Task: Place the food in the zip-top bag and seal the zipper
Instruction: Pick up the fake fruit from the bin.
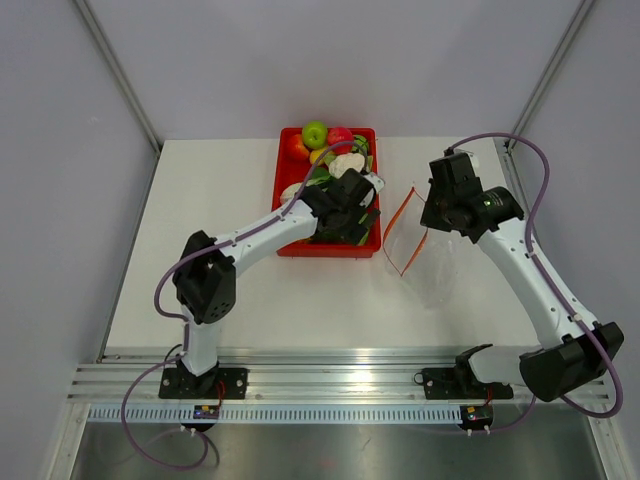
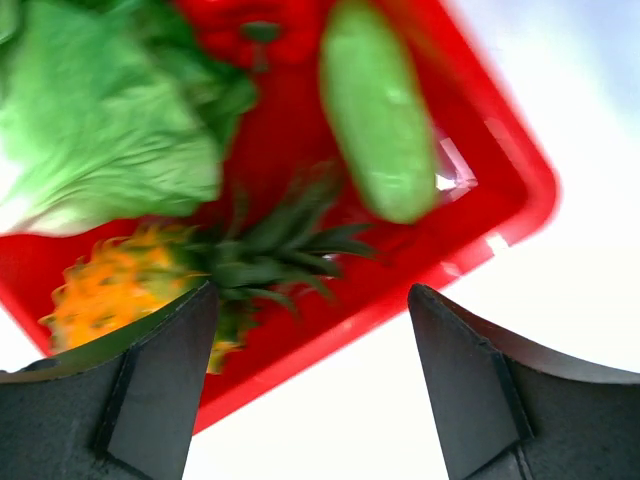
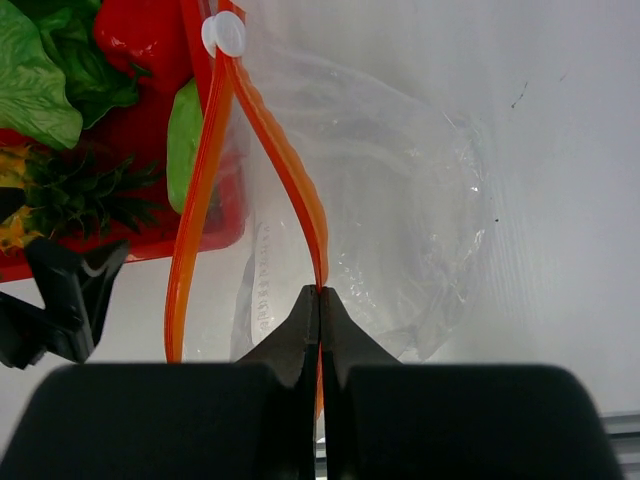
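R gripper (image 3: 320,300) clamped on zipper (image 3: 290,170); bag (image 3: 400,200) print unreadable. L gripper (image 2: 312,300) apart over pineapple (image 2: 110,295), tray (image 2: 500,170) at far edge.

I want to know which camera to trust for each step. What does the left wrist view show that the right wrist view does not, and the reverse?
Only the left wrist view: that the left fingers stand open, and the cucumber at full length.
Only the right wrist view: the clear zip-top bag, its orange zipper gaping open, the white slider at its far end, and the right fingers shut on one zipper strip.
Both: the red tray, the lettuce and the pineapple.
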You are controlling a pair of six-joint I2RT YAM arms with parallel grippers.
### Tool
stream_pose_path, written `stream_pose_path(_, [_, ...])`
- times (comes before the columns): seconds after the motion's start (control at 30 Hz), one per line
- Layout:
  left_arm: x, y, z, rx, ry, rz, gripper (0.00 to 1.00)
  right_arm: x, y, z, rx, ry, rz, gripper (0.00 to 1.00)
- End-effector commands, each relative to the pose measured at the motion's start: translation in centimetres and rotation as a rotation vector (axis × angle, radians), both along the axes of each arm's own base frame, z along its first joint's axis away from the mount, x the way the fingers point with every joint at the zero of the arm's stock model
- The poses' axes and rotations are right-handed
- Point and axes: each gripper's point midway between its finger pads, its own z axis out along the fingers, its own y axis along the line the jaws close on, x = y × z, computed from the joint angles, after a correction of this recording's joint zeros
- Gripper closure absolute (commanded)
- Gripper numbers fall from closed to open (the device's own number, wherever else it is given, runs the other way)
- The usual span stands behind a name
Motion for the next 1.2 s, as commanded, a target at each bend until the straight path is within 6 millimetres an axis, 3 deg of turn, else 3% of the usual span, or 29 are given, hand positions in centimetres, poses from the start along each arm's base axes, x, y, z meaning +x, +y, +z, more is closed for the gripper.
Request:
stream_pose_path(0.0, [1.1, 0.2, 1.3, 0.01, -0.078, 0.008, 0.19, -0.7, -0.1, 1.0, 0.018, -0.031, -0.008, 1.0])
stream_pose_path(0.13, [1.1, 0.4, 0.7, 0.013, -0.08, 0.02, 0.13, -0.9, -0.2, 0.9, 0.019, -0.026, -0.006, 1.0])
stream_pose_path(0.3, [1.3, 0.8, 0.5, 0.025, -0.091, 0.039, 0.14, -0.9, -0.2, 0.7, 0.021, -0.024, -0.009, 1.0])
stream_pose_path(0.53, [2.9, -1.0, 4.0, -0.032, -0.157, -0.013, 0.19, -1.1, -0.3, 0.8, 0.02, -0.027, -0.013, 1.0])
stream_pose_path(0.8, [7.3, -4.2, 4.8, -0.082, -0.199, -0.053, 0.2, -1.4, -0.6, 1.2, 0.017, -0.032, -0.017, 1.0])
stream_pose_path(0.87, [8.0, -4.9, 4.5, -0.097, -0.194, -0.061, 0.2, -1.5, -0.7, 1.3, 0.013, -0.032, -0.02, 1.0])
stream_pose_path(0.9, [8.6, -5.3, 3.4, -0.093, -0.181, -0.063, 0.2, -1.6, -0.8, 1.5, 0.011, -0.036, -0.023, 1.0])
stream_pose_path(0.97, [9.6, -6.2, 4.4, -0.124, -0.205, -0.074, 0.19, -1.7, -0.9, 1.6, 0.008, -0.035, -0.023, 1.0])
stream_pose_path(1.07, [10.9, -7.2, 3.5, -0.138, -0.209, -0.069, 0.19, -1.9, -1.1, 1.6, 0.005, -0.031, -0.028, 1.0])
stream_pose_path(1.17, [12.3, -7.0, 2.2, -0.135, -0.208, -0.034, 0.19, -2.1, -1.2, 1.7, 0.001, -0.033, -0.033, 1.0])
